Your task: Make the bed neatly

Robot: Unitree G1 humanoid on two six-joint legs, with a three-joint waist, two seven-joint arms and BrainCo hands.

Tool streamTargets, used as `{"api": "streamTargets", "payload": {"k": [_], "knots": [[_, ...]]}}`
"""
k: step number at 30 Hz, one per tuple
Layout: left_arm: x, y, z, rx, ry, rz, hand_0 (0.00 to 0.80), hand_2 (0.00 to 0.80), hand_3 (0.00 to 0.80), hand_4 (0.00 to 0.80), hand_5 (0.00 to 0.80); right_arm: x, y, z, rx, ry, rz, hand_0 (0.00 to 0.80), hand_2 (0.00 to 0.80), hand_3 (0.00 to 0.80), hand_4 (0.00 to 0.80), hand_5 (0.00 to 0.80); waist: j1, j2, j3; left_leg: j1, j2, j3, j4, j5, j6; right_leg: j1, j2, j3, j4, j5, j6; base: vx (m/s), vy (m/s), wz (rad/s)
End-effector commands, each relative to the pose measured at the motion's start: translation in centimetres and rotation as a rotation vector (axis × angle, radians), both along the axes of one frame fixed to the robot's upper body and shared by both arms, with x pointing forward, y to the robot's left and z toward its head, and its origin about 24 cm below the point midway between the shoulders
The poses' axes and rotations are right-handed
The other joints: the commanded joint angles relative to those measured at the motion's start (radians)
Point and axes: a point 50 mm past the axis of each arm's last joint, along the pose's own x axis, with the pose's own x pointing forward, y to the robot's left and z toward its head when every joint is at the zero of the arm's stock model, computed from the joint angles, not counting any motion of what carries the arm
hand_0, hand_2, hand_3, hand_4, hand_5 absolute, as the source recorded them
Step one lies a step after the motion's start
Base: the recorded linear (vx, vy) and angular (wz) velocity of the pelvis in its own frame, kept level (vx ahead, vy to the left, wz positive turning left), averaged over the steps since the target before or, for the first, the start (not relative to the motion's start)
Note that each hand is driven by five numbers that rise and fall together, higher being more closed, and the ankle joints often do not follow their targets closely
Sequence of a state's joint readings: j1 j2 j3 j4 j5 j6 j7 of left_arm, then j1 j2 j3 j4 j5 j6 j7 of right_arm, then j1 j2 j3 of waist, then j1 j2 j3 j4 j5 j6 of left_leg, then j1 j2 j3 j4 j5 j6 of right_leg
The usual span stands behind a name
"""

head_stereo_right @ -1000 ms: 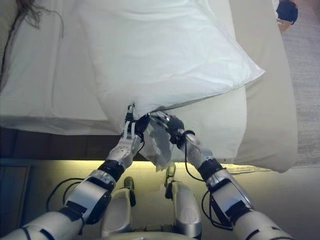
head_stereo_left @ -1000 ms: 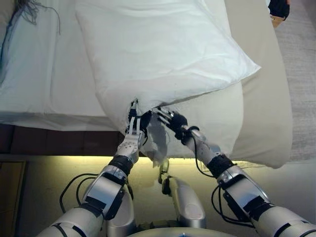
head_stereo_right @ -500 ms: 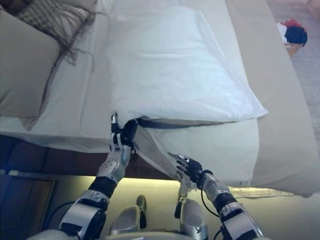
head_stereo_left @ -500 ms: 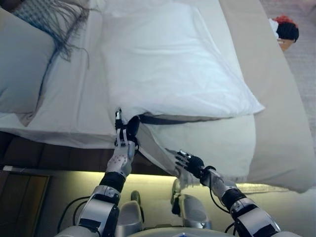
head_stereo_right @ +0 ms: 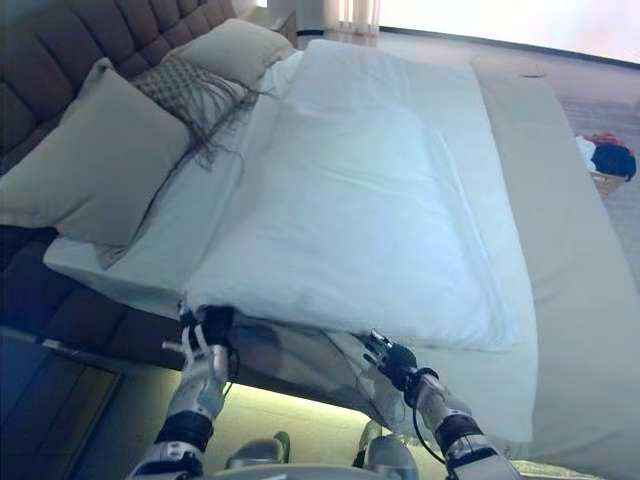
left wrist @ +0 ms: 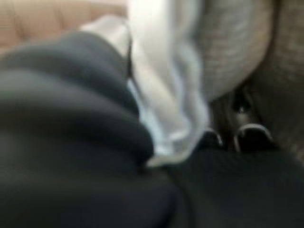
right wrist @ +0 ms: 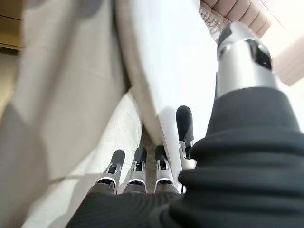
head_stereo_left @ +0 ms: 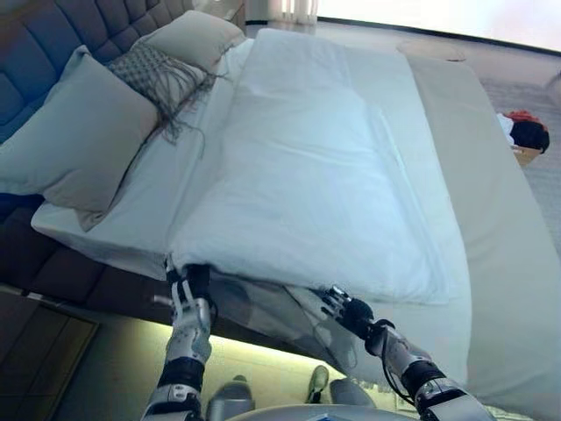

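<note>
I have the white duvet (head_stereo_left: 307, 202) spread over the centre of the bed (head_stereo_left: 491, 263), its near edge lifted off the mattress at the lower middle of the frame. My left hand (head_stereo_left: 186, 303) pinches that edge at its lower-left corner; the wrist view shows white cloth (left wrist: 166, 99) caught against the dark cover. My right hand (head_stereo_left: 351, 313) is under the hem with fingers (right wrist: 137, 168) straight, not gripping. The duvet looks soft, light and floppy, so I judge it will sag between holds; best taken at the hem corners. Pillows (head_stereo_left: 83, 145) sit upper left by the headboard (head_stereo_left: 44, 39).
</note>
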State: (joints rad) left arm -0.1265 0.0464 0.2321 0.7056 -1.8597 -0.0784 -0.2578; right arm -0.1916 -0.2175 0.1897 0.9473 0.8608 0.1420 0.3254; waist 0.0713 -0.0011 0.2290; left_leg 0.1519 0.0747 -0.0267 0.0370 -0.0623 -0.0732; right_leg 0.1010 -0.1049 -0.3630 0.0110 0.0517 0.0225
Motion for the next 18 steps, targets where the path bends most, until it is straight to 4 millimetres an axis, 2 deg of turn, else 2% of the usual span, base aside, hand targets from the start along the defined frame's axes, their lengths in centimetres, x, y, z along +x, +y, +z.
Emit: {"api": "streamTargets", "payload": {"k": [1,5,9,12,14,18], "knots": [[-4.9,14.0,3.4,0.301,-0.116,0.401,0.800,0.800,0.800,0.800,0.800,-2.0,-2.0,-1.3,-0.024,0.061,-0.057,0.000,0.000,0.000,0.000,0.000,0.106,0.018,-0.126,-0.050,-0.068,0.007,0.031,0.018,0.029,0.079,-0.044,-0.004,0.077,-0.133,0.030,-0.025,0.103,0.15],[-9.6,16.5,1.1,0.239,0.048,0.540,0.800,0.800,0.800,0.800,0.800,-1.9,-2.3,-1.3,-0.036,0.065,-0.054,0.000,0.000,0.000,0.000,0.000,0.116,0.036,-0.126,-0.058,-0.075,0.004,0.028,0.023,0.028,0.078,-0.054,-0.019,0.076,-0.136,0.033,-0.033,0.114,0.02],[-12.9,16.7,-1.0,0.164,0.219,0.615,0.800,0.800,0.800,0.800,0.800,-1.4,-2.2,-1.1,-0.042,0.050,-0.047,0.000,0.000,0.000,0.000,0.000,0.121,0.047,-0.122,-0.067,-0.082,0.004,0.033,0.022,0.029,0.072,-0.068,-0.036,0.084,-0.139,0.039,-0.039,0.099,0.02],[-13.7,16.8,-1.4,0.142,0.258,0.627,0.800,0.800,0.800,0.800,0.800,-1.3,-2.2,-1.0,-0.045,0.046,-0.042,0.000,0.000,0.000,0.000,0.000,0.120,0.049,-0.120,-0.073,-0.084,0.004,0.037,0.022,0.030,0.068,-0.072,-0.039,0.088,-0.141,0.040,-0.026,0.063,0.00],[-15.2,16.4,-2.3,0.102,0.322,0.627,0.800,0.800,0.800,0.800,0.800,-1.2,-2.7,-0.9,-0.057,0.041,-0.050,0.000,0.000,0.000,0.000,0.000,0.122,0.054,-0.111,-0.081,-0.087,0.009,0.048,0.018,0.032,0.062,-0.081,-0.044,0.095,-0.141,0.044,-0.047,0.085,0.00],[-16.0,16.3,-2.5,0.092,0.321,0.599,0.800,0.800,0.800,0.800,0.800,-1.5,-3.2,-0.9,-0.058,0.043,-0.057,0.000,0.000,0.000,0.000,0.000,0.120,0.054,-0.107,-0.088,-0.089,0.017,0.057,0.014,0.033,0.059,-0.085,-0.041,0.088,-0.134,0.050,-0.024,0.059,-0.01]]}}
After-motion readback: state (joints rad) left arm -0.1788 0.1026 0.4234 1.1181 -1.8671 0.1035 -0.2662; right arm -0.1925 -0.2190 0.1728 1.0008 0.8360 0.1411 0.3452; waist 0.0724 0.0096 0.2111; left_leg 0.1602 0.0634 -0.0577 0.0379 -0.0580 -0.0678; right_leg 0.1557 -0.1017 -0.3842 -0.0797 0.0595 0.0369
